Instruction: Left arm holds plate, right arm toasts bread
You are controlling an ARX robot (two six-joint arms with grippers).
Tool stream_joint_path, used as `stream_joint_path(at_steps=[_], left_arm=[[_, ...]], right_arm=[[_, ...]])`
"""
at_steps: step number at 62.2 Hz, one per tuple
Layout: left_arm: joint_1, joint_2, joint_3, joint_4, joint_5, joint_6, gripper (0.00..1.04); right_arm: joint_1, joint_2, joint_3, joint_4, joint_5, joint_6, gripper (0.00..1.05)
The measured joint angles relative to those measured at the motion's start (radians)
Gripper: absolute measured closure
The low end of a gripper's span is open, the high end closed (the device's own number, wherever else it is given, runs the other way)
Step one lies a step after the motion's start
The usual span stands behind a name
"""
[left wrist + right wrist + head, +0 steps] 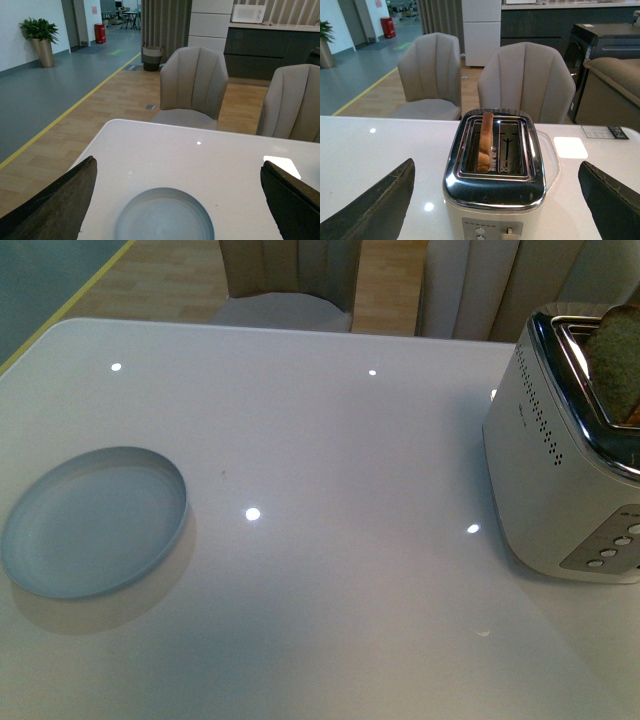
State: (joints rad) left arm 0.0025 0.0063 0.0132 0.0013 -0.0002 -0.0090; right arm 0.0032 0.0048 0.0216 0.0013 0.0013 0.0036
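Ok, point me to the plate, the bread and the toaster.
plate [90, 525], front view, middle of its flat base.
bread [485, 140], right wrist view, top crust edge.
toaster [492, 192], right wrist view, shiny top shell.

Landmark = toaster [560, 460], sitting on table [330, 440] at its right edge in front view. Bread [618, 360] stands upright in one of the toaster's two slots, the other slot beside it holds nothing; top part sticks out above the slot. Plate [95, 522] lies flat on table well left of the toaster, apart from it. Two chairs [430, 75] stand behind the toaster, past the table's far edge, side by side.
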Motion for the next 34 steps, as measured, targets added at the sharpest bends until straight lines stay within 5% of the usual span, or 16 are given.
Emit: stream_joint_path(at_steps=[34], left_arm=[[0.0,0.0,0.0,0.0,0.0,0.0,0.07]], right_arm=[[0.0,0.0,0.0,0.0,0.0,0.0,0.09]])
